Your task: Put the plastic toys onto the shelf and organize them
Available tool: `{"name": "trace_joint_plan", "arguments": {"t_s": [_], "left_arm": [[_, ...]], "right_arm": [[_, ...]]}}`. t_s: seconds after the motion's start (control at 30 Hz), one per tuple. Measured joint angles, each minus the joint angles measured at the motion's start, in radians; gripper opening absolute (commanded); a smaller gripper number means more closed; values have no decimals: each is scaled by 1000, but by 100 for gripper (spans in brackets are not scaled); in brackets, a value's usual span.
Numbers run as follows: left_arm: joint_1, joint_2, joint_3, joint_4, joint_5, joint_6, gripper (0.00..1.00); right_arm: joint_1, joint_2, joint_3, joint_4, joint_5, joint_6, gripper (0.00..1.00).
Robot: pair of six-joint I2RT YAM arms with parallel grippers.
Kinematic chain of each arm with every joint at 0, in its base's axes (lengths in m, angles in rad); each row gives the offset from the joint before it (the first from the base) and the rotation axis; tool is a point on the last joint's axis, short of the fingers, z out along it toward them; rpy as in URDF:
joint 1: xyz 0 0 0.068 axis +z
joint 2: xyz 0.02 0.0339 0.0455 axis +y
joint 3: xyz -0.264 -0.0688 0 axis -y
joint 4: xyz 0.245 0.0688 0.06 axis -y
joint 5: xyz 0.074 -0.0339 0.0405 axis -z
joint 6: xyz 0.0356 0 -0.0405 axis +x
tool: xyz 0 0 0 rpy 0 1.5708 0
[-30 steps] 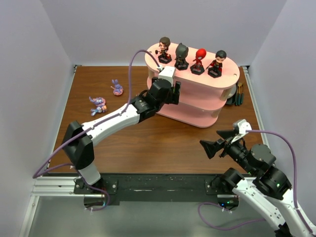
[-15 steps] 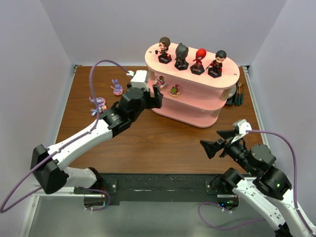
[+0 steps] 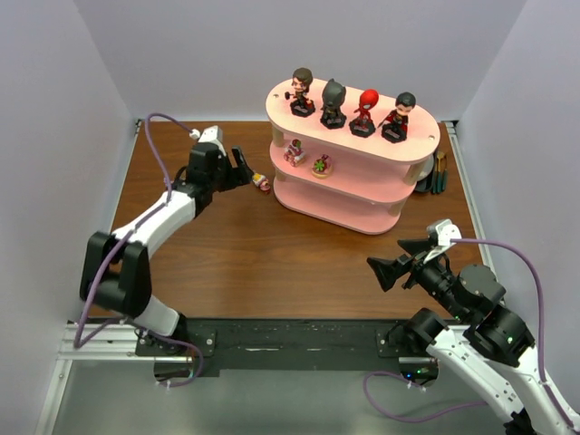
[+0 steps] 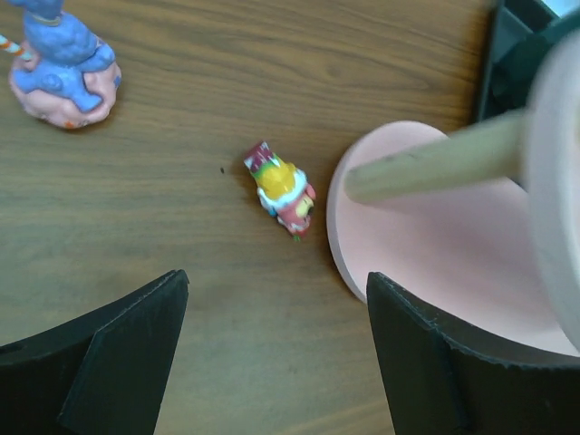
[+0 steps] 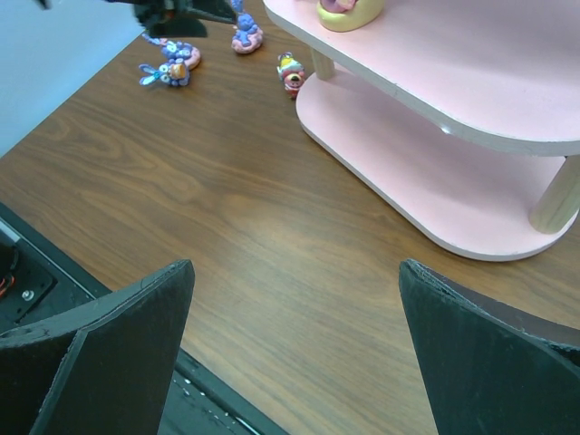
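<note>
A matte brown wood-grain table [image 3: 272,263] fills the floor of a booth with plain pale walls. Toward its far right stands the shelf [image 3: 399,201], three oval boards with rounded edges, smooth and pink below, paler on top, held apart by short round posts [image 4: 435,163] of pale wood colour. On the top board four glossy big-headed figurines stand upright in a row on black bases: brown-haired [image 3: 302,91], black-masked [image 3: 333,101], red-masked [image 3: 364,111] and black-haired [image 3: 399,116]. On the middle board, near its left end, sit a tiny pink-red toy [image 3: 294,150] and a tiny green one [image 3: 322,165]. A third tiny toy [image 4: 282,188], shiny plastic in red, yellow and white, lies tipped over on the table just beside the curved rim of the bottom board, not touching it. The left hand [image 3: 245,174] hangs above it, its blocky black fingers [image 4: 118,353] spread wide with nothing between them. Farther left a purple-blue long-eared creature [image 4: 62,68] sits on a rounded pink base, and another creature [image 5: 168,71] lies flat nearby. The right hand [image 3: 396,260] is over the near right part of the table, well apart from the shelf, its wedge-shaped fingers fully spread and empty. Some dark slim tools [image 3: 438,172] lie behind the shelf's right end.
</note>
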State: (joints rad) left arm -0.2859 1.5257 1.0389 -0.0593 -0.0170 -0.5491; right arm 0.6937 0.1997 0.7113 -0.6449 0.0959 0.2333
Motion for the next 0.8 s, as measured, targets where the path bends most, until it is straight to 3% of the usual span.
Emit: {"name": "trace_joint_plan", "arguments": {"t_s": [0.17, 0.4, 0.8], "left_arm": [[90, 209, 114, 51, 141, -82, 82], [120, 447, 327, 78, 219, -169, 77], [122, 600, 419, 71, 238, -202, 69]], "right_arm": [[0, 3, 0, 0, 0, 0, 98], [0, 16, 0, 0, -1, -1, 98], [0, 42, -11, 0, -1, -2, 98]]}}
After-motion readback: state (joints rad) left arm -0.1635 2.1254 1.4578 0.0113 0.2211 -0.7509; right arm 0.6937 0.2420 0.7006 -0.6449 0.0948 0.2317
